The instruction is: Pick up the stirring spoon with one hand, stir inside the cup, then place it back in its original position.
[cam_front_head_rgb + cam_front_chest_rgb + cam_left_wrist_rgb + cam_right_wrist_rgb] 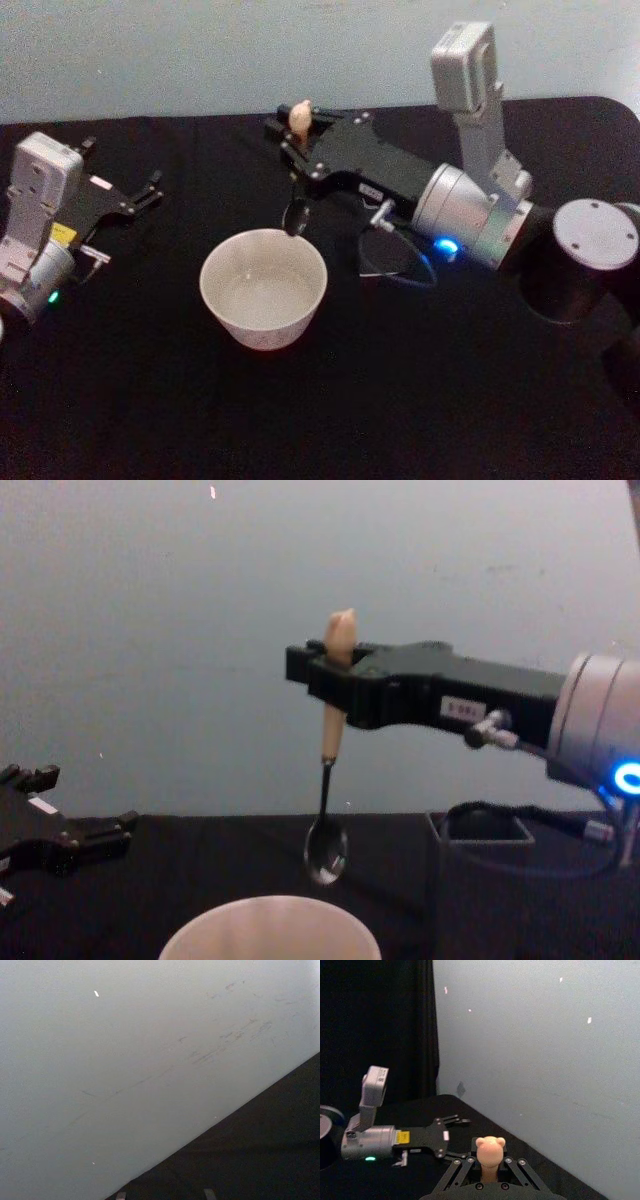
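Note:
My right gripper (293,143) is shut on the peach handle of the stirring spoon (329,780), which hangs upright. The knobbed tip (490,1149) sticks up between the fingers. In the chest view the spoon's shiny bowl (326,855) hangs just above the far rim of the cup (270,930), clear of it. The cup (263,288) is wide, cream and round, and stands mid-table. The dark square-mouthed holder (483,830) stands right of the cup, under my right arm. My left gripper (138,196) rests open at the table's left, well away from the cup.
A black cloth covers the table (150,400). A pale wall (150,630) rises close behind it. My right arm's round grey joint (590,240) sits at the right edge, with a dark cable looping by the holder (395,262).

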Tool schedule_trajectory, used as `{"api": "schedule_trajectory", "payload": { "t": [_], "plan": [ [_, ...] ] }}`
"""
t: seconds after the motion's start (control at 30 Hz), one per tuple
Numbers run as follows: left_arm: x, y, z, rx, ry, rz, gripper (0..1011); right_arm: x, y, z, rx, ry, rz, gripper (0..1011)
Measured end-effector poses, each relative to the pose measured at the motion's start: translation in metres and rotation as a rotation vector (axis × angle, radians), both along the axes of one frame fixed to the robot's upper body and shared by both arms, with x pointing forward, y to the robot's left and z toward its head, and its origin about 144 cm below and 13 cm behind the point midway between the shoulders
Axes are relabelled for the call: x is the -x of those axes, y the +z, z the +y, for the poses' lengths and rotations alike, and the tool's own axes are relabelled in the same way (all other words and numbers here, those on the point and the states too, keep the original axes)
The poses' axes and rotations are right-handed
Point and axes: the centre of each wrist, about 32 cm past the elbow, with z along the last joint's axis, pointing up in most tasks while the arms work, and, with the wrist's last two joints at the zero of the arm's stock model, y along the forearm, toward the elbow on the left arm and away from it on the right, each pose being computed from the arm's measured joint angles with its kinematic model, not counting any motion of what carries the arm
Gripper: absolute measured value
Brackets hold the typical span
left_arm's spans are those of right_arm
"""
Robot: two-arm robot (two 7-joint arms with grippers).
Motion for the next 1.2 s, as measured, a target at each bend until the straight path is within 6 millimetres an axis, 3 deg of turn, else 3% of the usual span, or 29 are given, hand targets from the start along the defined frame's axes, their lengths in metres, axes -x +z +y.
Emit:
{"api": "schedule_trajectory", "payload": {
  "t": [1.2],
  "plan": [
    [0.000, 0.000, 0.000, 0.000, 0.000, 0.000, 1001, 0.009, -0.075, 0.014, -0.037, 0.073, -0.022, 164]
  ]
}}
